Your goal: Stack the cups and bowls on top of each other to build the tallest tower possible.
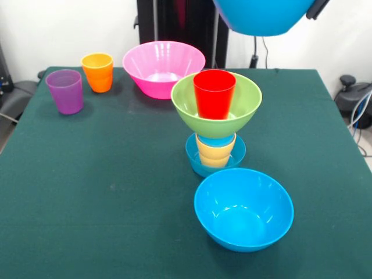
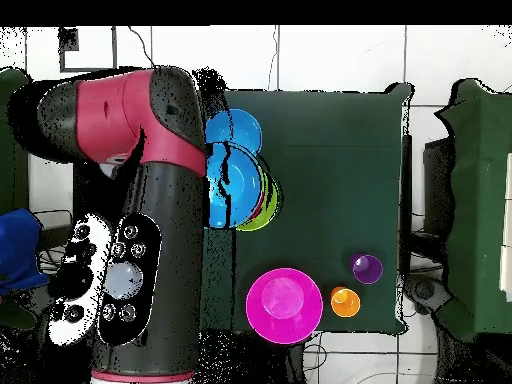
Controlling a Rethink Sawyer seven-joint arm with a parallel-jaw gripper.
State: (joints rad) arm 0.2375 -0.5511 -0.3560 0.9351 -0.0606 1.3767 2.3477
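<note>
Bright, even light from above. Soft glare sits inside the near blue bowl (image 1: 243, 208) and the pink bowl (image 1: 163, 67). Faint shadows fall toward 9 o'clock on the table (image 1: 87, 186).

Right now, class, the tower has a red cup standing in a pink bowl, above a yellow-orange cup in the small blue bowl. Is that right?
Not quite. The red cup stands in the green bowl, not a pink one; the front view shows this. The pink bowl sits apart at the far side of the table. The rest holds: the yellow-orange cup sits below in the small blue bowl.
</note>
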